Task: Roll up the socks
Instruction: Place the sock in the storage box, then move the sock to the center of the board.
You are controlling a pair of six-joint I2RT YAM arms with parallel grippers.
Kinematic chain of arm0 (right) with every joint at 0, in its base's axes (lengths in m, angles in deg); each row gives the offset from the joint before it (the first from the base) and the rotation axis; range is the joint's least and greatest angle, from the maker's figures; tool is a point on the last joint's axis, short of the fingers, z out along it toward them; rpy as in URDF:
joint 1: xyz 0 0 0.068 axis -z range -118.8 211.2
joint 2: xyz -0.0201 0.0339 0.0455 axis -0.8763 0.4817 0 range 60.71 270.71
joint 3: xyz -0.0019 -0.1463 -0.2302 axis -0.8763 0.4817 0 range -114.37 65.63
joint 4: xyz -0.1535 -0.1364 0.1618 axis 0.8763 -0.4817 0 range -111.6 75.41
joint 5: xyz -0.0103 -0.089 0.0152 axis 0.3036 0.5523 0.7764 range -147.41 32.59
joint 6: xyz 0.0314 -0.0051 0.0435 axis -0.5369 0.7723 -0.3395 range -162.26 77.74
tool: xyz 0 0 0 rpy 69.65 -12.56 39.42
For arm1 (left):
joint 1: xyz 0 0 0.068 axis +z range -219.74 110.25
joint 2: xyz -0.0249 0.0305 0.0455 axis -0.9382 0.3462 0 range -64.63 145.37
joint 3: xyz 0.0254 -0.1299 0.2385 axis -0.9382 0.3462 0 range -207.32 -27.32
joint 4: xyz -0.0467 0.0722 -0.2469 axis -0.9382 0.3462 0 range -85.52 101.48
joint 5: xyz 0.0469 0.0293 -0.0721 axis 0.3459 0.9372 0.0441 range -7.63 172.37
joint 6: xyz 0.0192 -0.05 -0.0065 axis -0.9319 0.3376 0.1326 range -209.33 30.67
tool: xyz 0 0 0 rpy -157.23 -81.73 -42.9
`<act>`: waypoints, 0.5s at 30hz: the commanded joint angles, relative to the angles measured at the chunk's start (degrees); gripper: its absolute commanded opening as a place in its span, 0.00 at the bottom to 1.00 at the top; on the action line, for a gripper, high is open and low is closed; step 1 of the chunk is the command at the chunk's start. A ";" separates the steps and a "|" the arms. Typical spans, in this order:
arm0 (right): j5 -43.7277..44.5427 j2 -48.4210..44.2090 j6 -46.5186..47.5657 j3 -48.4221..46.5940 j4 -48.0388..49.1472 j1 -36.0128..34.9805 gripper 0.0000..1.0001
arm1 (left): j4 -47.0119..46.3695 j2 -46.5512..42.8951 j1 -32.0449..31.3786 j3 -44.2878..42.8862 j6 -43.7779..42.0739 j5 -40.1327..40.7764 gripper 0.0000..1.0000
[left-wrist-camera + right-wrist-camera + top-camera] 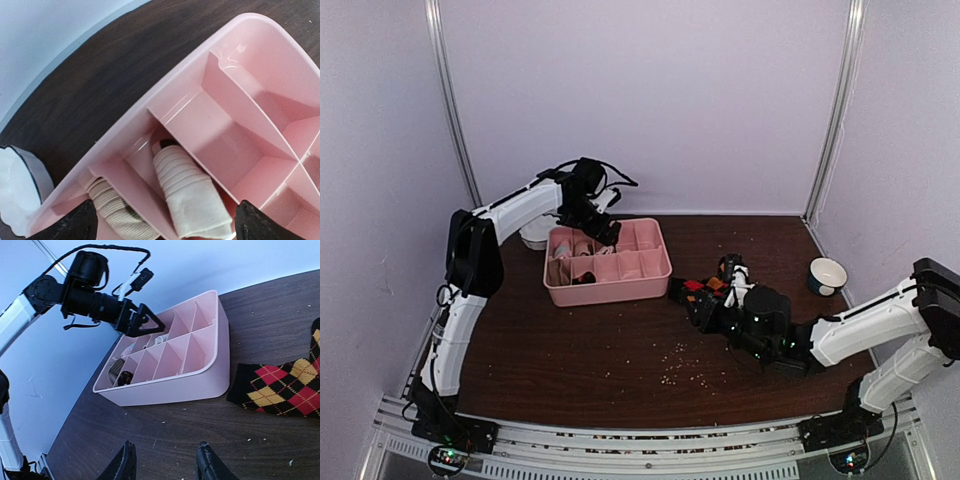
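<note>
Left tool [167, 202]: jaws spread wide and empty, poised over the back-left compartments of the pink tray [170, 390].
Right tool [166, 455]: jaws partly apart with only bare counter between them, facing the tray's front wall.
Cream socks [190, 195]: one rolled bundle lies in a back compartment. A ribbed one lies in the next compartment, possibly rolled too, but its lower part is cut off.
Argyle sock [285, 387]: flat on the counter, just right of the tray.
Counter [590, 350]: dark brown wood with pale crumbs [685, 365] scattered near the front.
Room: pale lilac walls [650, 100], metal posts [453, 110] in the corners.
Bowl [827, 275]: small and white, at the right edge, well apart from the tray.
Left arm [510, 210]: raised, reaching over the tray.
Right arm [860, 325]: low, stretched leftward.
</note>
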 commanded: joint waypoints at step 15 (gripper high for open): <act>1.70 16.45 4.03 -32.59 -54.86 24.03 0.34 | -6.27 -35.59 4.29 34.09 -10.86 8.20 0.98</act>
